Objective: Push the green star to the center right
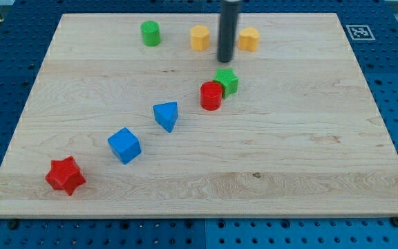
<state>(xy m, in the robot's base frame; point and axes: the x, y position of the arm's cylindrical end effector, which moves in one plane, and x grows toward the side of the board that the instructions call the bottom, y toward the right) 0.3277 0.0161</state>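
Observation:
The green star lies on the wooden board a little above its middle, touching a red cylinder at its lower left. My tip is the lower end of a dark rod coming down from the view's top. It stands just above the green star, a small gap away, between the two yellow blocks.
A green cylinder sits at the top left. A yellow block and another yellow block flank the rod. A blue triangular block, a blue cube and a red star run diagonally toward the bottom left.

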